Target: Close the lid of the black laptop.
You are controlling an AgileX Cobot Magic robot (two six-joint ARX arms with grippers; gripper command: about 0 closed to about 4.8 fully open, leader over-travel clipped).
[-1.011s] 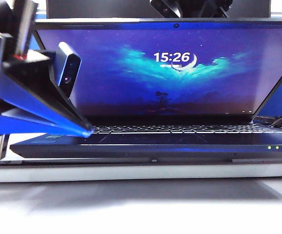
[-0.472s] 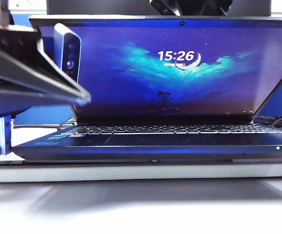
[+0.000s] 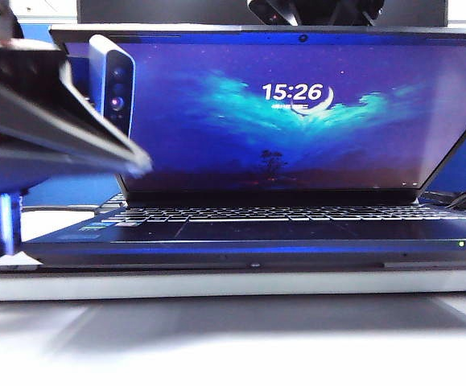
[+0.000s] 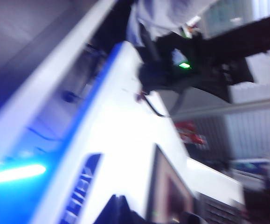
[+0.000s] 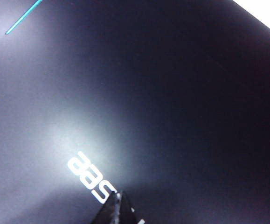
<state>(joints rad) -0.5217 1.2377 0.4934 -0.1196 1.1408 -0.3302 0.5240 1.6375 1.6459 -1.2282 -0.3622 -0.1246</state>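
Exterior: one laptop (image 3: 297, 233) on the tabletop (image 3: 216, 338), lid (image 3: 297, 112) upright; left hand (image 3: 128, 157) had risen from keyboard level to beside the screen, so closing hadn't begun.
Left wrist: blurred, hand state unclear.
Right wrist: right hand (image 5: 116, 207) narrow, against a dark panel.

Left gripper (image 3: 63, 141) looms blurred at nine o'clock, hiding part of the black laptop's (image 3: 297, 229) lid (image 3: 297, 121). Right gripper (image 5: 114, 211): only a dark tip shows, jaws unreadable. Left wrist view smeared throughout.
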